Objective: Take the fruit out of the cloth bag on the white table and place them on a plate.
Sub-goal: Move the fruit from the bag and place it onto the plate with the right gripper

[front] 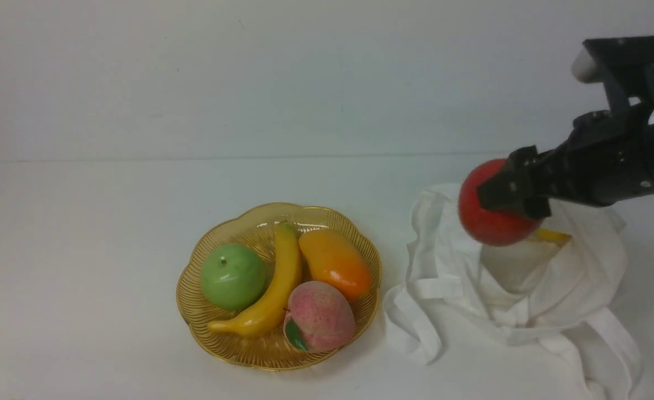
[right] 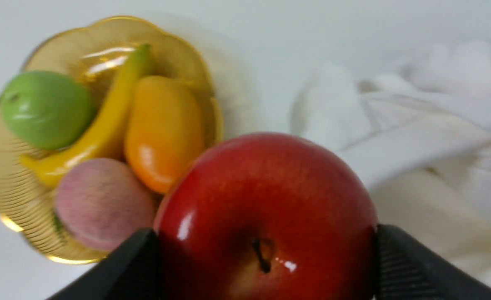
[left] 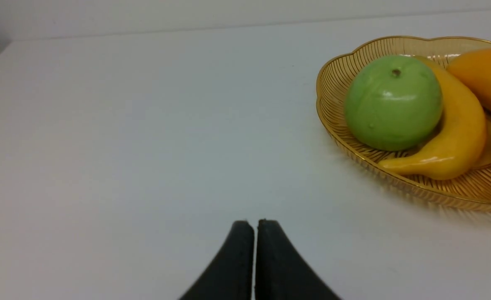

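Note:
My right gripper [front: 499, 203] is shut on the red apple [front: 485, 219] and holds it in the air above the white cloth bag [front: 521, 289], at its left side. In the right wrist view the apple [right: 266, 216] fills the space between both fingers [right: 399, 258], stem toward the camera. A smooth yellow fruit [front: 552, 236] peeks out of the bag's opening. The amber plate [front: 216, 339] lies left of the bag and holds a green apple [front: 234, 276], a banana [front: 274, 289], a mango [front: 335, 264] and a peach [front: 318, 316]. My left gripper [left: 254, 223] is shut and empty, low over the white table [left: 145, 125], left of the plate [left: 437, 193].
The bag's strap handles [front: 416, 328] lie crumpled on the table between bag and plate. A pale wall [front: 249, 72] rises behind the table's far edge.

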`<state>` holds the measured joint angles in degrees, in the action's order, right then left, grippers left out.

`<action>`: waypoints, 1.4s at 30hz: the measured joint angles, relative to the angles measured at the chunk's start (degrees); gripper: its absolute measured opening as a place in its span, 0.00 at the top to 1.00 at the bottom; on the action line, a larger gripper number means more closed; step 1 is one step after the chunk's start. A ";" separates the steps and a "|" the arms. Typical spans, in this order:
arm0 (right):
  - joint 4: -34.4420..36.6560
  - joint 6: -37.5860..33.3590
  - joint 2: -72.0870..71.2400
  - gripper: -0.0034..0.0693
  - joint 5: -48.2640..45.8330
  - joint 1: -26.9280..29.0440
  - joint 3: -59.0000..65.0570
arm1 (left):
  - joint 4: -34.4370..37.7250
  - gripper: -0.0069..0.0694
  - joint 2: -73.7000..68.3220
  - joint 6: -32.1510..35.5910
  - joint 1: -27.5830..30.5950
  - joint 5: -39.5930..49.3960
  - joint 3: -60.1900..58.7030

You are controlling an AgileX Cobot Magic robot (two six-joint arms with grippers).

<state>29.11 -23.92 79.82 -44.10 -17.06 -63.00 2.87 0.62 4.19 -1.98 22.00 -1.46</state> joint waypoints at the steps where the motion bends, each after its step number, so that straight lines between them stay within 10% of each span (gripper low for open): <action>1: 2.68 -2.91 0.42 0.14 0.67 -2.08 0.00 | 0.00 0.92 0.00 0.00 0.00 0.00 0.00; 13: 14.64 -13.44 20.16 0.14 6.21 -16.36 -14.43 | 0.00 0.92 0.00 0.00 0.00 0.00 0.00; 42: 7.67 -6.03 38.52 0.03 1.39 -16.66 -30.58 | 0.00 0.92 0.00 0.00 0.00 0.00 0.00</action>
<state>36.78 -29.96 118.34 -42.72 -33.72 -93.58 2.87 0.62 4.19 -1.98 22.00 -1.46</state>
